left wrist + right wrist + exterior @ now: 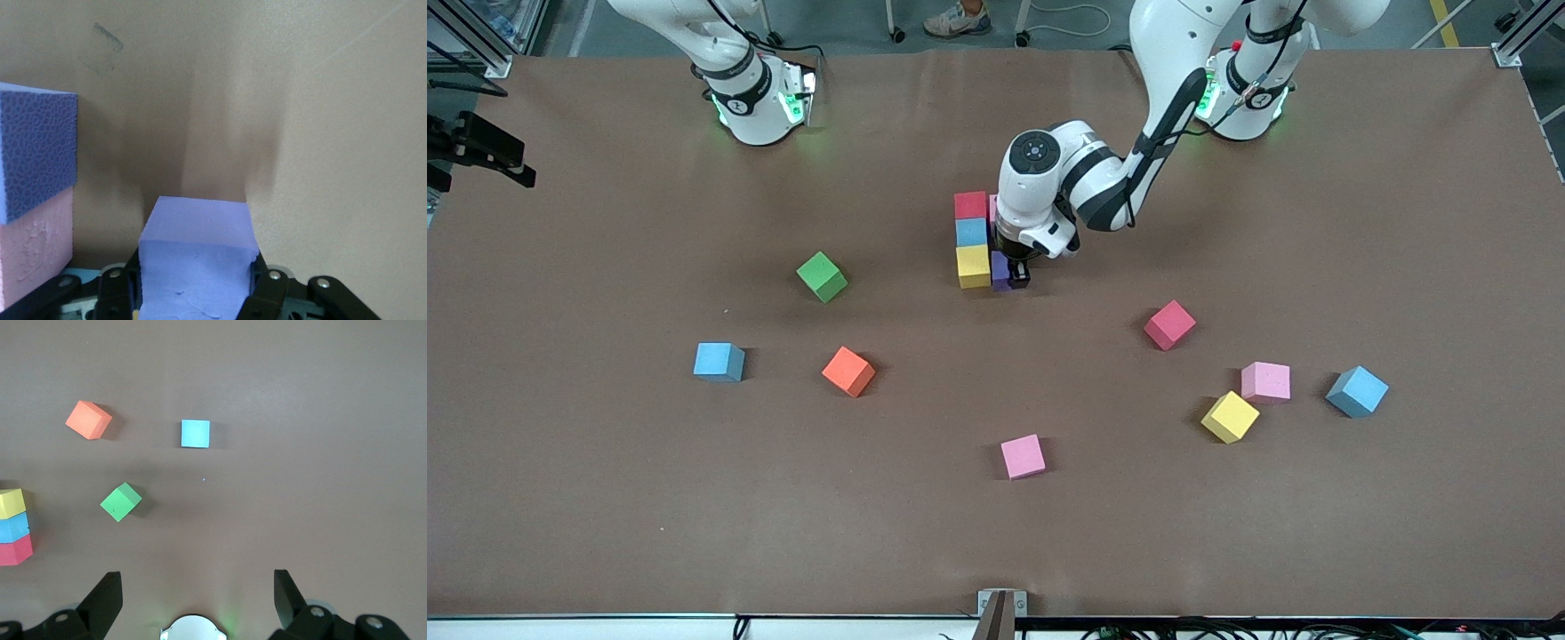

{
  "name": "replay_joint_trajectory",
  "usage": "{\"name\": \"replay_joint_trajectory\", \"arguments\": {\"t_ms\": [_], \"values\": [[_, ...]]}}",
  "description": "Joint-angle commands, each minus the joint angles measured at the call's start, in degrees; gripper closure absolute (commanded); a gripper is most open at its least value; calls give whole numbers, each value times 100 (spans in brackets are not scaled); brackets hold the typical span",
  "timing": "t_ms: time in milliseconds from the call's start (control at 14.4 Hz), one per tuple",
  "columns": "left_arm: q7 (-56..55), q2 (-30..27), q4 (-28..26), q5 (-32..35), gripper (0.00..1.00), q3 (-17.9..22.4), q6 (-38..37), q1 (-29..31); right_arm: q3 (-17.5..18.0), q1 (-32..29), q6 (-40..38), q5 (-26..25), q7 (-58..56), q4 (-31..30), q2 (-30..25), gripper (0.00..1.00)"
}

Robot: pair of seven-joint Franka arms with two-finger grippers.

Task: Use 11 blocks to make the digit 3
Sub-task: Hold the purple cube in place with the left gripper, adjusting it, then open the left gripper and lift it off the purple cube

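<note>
A column of red (970, 204), blue (971, 232) and yellow (973, 265) blocks lies at the table's middle. A pink block's edge (992, 206) shows beside the red one. My left gripper (1011, 274) is shut on a purple block (1001, 271) low at the table, right beside the yellow block. The left wrist view shows that purple block (197, 260) between the fingers (270, 287), with another purple block (37, 153) and a pink one (33, 253) close by. My right gripper (197, 587) is open and empty, waiting high over its end of the table.
Loose blocks lie nearer the front camera: green (822, 276), blue (719, 362), orange (848, 371) toward the right arm's end; pink (1023, 456) in the middle; red (1169, 324), pink (1265, 382), yellow (1230, 416), blue (1357, 391) toward the left arm's end.
</note>
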Motion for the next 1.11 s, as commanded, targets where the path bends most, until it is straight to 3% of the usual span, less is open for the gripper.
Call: {"name": "replay_joint_trajectory", "arguments": {"t_ms": [0, 833, 1042], "values": [[-147, 39, 6, 114, 86, 38, -116, -111, 6, 17, 19, -104, -15, -77, -93, 0], [-173, 180, 269, 114, 84, 56, -116, -111, 6, 9, 19, -95, -15, -77, -93, 0], [-165, 188, 305, 114, 67, 56, -116, -94, 6, 9, 19, -104, -15, -77, -93, 0]]}}
